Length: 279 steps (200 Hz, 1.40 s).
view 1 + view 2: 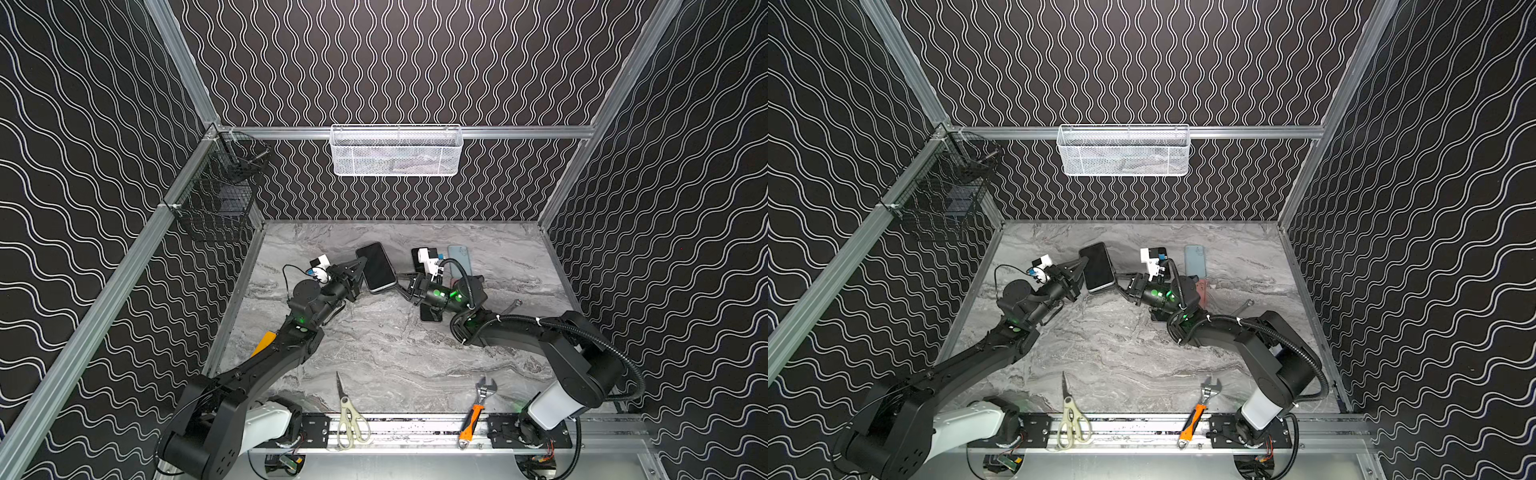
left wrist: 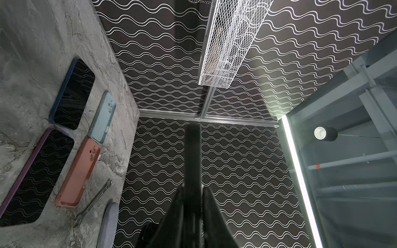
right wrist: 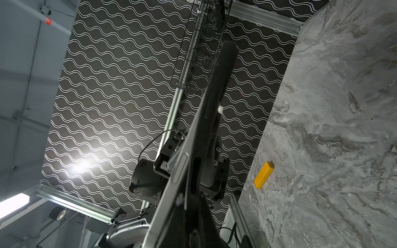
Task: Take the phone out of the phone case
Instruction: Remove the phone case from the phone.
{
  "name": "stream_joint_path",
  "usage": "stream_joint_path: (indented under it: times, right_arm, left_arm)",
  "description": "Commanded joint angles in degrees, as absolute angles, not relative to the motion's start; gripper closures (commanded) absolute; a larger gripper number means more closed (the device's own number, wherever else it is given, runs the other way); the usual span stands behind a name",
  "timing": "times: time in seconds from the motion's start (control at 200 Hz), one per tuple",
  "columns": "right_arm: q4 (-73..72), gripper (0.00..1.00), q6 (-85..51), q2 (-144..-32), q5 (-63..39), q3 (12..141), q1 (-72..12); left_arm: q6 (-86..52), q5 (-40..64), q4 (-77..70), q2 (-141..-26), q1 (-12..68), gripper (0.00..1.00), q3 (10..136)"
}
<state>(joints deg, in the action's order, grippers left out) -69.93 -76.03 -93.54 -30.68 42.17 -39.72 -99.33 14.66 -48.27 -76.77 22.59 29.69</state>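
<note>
We see the slim rectangular phone (image 1: 376, 268) with its glossy black glass face turned up, held near the middle of the back of the grey marble-patterned table (image 1: 374, 353) between the two arms. In both top views its long axis runs away from the robot, the far end leaning toward the robot's left. The left gripper (image 1: 362, 264) meets its left long edge. In the left wrist view the matt black fingers (image 2: 171, 214) flank that thin dark edge, but we cannot tell whether they press on it. The right gripper (image 1: 398, 277) is closed on the near right edge. In the right wrist view a brushed silver side with an oval button (image 3: 180, 168) runs beside a matt dark strip, the phone case (image 3: 223, 70). We cannot make out which of the two the jaws pinch. Both wrist views show the phone well apart from the tabletop. Behind the right arm a pale blue smooth case (image 1: 460, 259) lies flat, partly covered by the wrist. A salmon-pink case (image 2: 79, 171) and two dark-screened phones show most clearly in the left wrist view. Cream-handled scissors (image 1: 351, 424) and an orange-handled adjustable wrench (image 1: 473, 419) lie at the near edge.
</note>
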Motion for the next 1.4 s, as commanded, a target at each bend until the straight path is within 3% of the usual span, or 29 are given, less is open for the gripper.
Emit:
stream_joint_path:
  times: [0.0,0.4,0.911,0.981,1.392]
  right_arm:
    - [-79.54,1.00,-78.84,-93.70,-29.31,41.52,-39.49]
    - [-85.96,1.00,-83.41,-95.97,-26.72,39.55,-38.70]
    - [-87.93,1.00,-82.71,-97.82,-26.54,39.47,-37.28]
    - [-88.07,1.00,-82.21,-97.91,-26.46,39.38,-37.01]
    - [-89.39,1.00,-76.75,-99.37,-28.37,40.55,-34.95]
  left_arm:
    - [-97.54,15.71,-49.13,-76.78,22.76,0.67,29.97]
    - [-96.86,17.18,-49.13,-77.16,22.76,0.36,30.59]
    - [-97.29,19.62,-49.13,-76.75,22.69,0.15,28.96]
    - [-96.97,19.76,-48.91,-76.16,22.70,0.01,28.70]
    - [-94.85,18.28,-32.35,-66.84,25.37,0.01,29.32]
